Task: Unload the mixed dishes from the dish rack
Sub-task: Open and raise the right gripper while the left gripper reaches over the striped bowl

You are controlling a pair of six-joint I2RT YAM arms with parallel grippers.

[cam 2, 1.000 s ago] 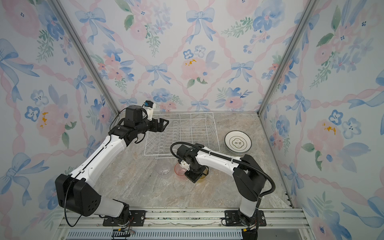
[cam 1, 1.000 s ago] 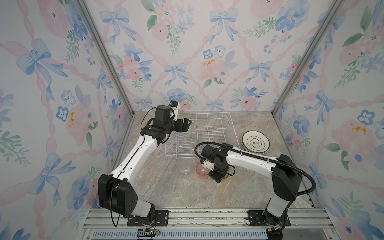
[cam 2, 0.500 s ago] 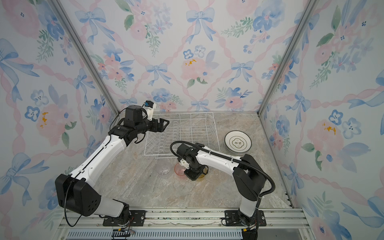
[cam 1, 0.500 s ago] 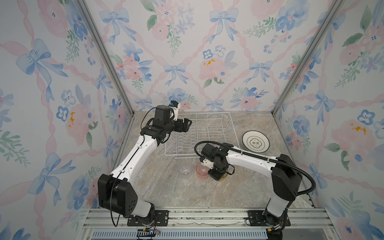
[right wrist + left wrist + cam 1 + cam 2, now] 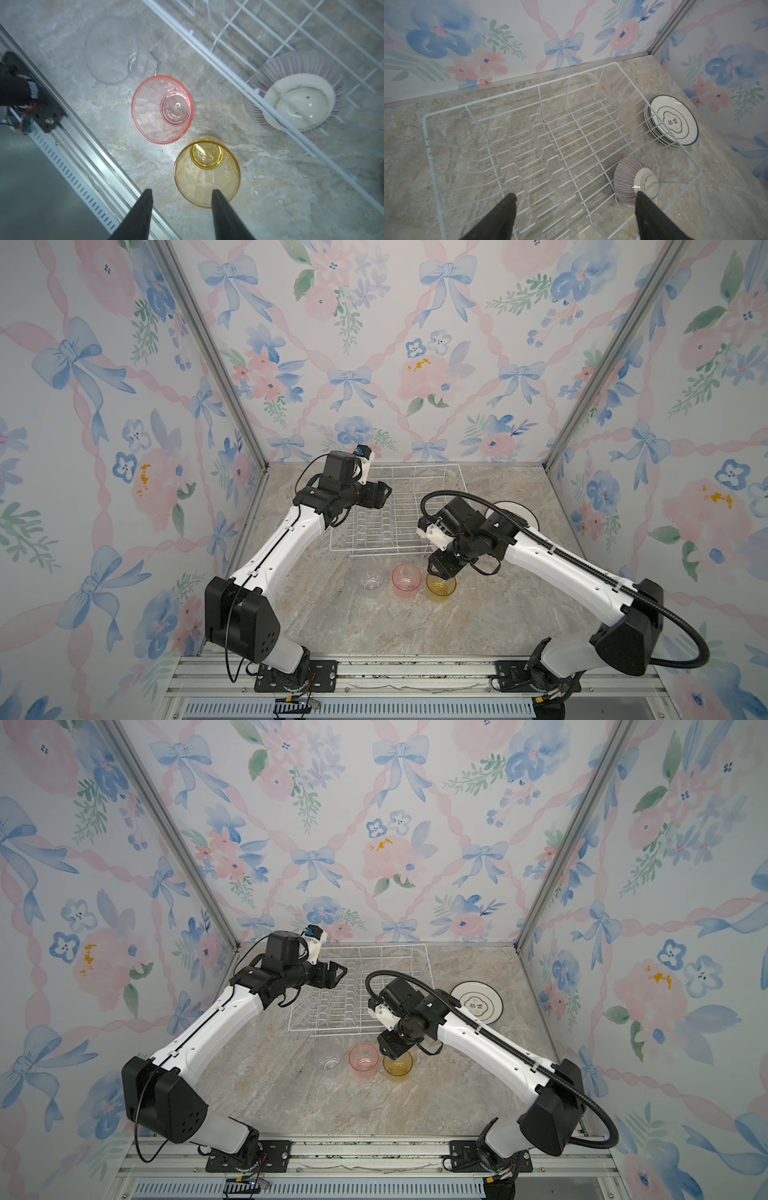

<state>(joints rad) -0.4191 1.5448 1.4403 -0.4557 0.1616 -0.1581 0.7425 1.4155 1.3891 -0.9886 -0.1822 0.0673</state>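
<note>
So, left gripper hangs wide apart over the left side of the dish rack, with the purple-striped bowl upside down in the corner nearest the tumblers. Right gripper, jaws apart, sits above the yellow tumbler rim. The pink tumbler is just beside it, and there's open marble counter toward the top view's lower right.

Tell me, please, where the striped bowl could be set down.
Bare marble lies between the tumblers and the front rail. It is crowded by the rack, where the right end effector hovers over the yellow tumbler.
</note>
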